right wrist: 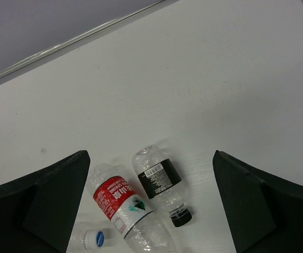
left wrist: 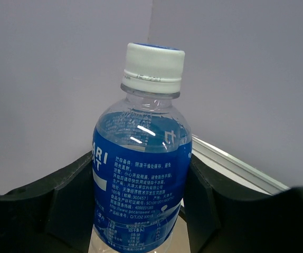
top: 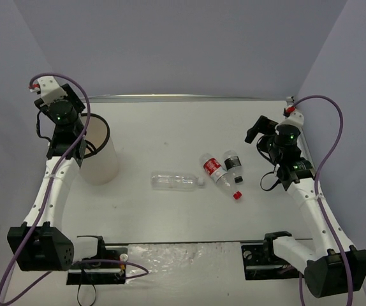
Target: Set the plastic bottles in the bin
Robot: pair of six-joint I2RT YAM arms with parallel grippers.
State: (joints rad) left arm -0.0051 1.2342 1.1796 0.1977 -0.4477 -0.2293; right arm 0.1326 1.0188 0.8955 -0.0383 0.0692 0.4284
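Note:
My left gripper (left wrist: 141, 213) is shut on the blue-labelled bottle (left wrist: 141, 174), white cap up, its fingers (left wrist: 67, 205) pressing both sides. In the top view the left gripper (top: 80, 141) hangs at the black rim of the translucent white bin (top: 103, 167). The plain clear bottle (top: 176, 181), the red-labelled bottle (top: 218, 173) and the black-labelled bottle (top: 233, 164) lie on the table mid-right. My right gripper (top: 259, 131) is open and empty, above and right of them. Its wrist view (right wrist: 151, 208) shows the red-labelled bottle (right wrist: 122, 203) and the black-labelled bottle (right wrist: 159, 182) below. The orange-liquid bottle is out of view.
A metal strip (top: 183, 97) runs along the table's back edge under purple walls. The white cap of the clear bottle (right wrist: 94, 238) shows at the lower left of the right wrist view. The arm bases (top: 97, 264) stand at the near edge.

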